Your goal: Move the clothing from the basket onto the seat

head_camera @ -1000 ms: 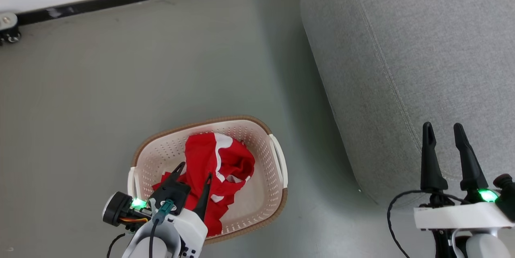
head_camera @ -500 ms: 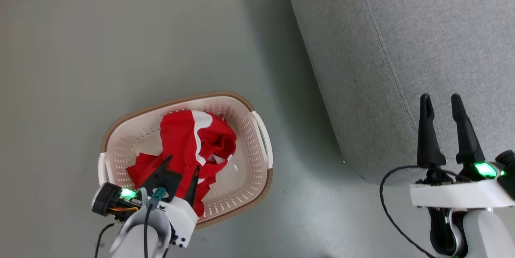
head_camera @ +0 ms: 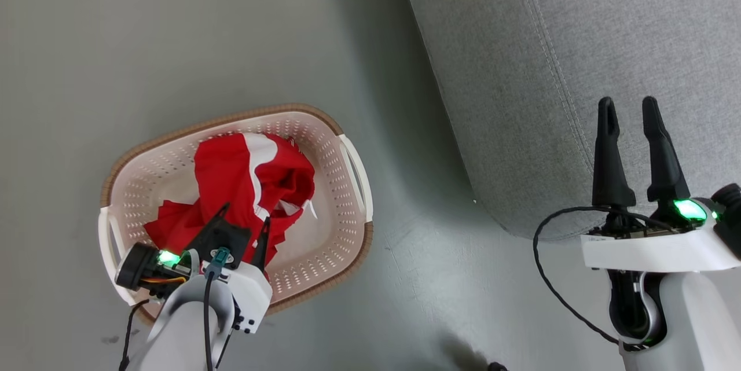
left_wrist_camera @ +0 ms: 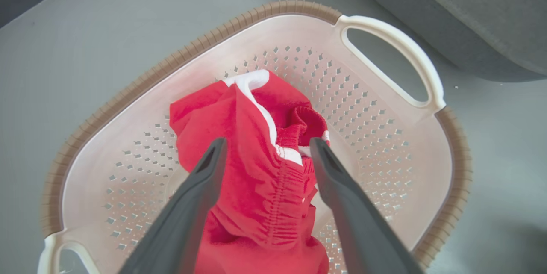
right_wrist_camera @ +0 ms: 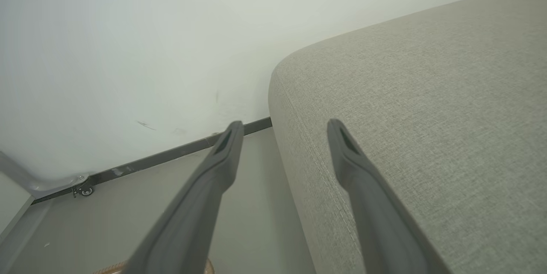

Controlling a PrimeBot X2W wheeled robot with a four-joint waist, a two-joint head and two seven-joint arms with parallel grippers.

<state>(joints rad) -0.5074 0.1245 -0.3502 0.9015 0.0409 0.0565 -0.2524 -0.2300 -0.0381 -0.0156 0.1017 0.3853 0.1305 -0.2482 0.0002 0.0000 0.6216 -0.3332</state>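
Your L gripper (head_camera: 246, 213): jaws apart, over clothing (head_camera: 226, 168) in basket (head_camera: 324, 197).
Your R gripper (head_camera: 627, 102): jaws apart, empty, well right of basket, by seat (head_camera: 579, 41).

The left claw (head_camera: 246, 213) is at near left, tipped down and toward the far side, its two dark fingers (left_wrist_camera: 192, 205) spread wide. The right claw (head_camera: 627, 100) is at near right, its fingers likewise parted, pointing straight toward the far side.

Red clothing (head_camera: 228, 171); cream, perhaps pinkish basket (head_camera: 331, 177)
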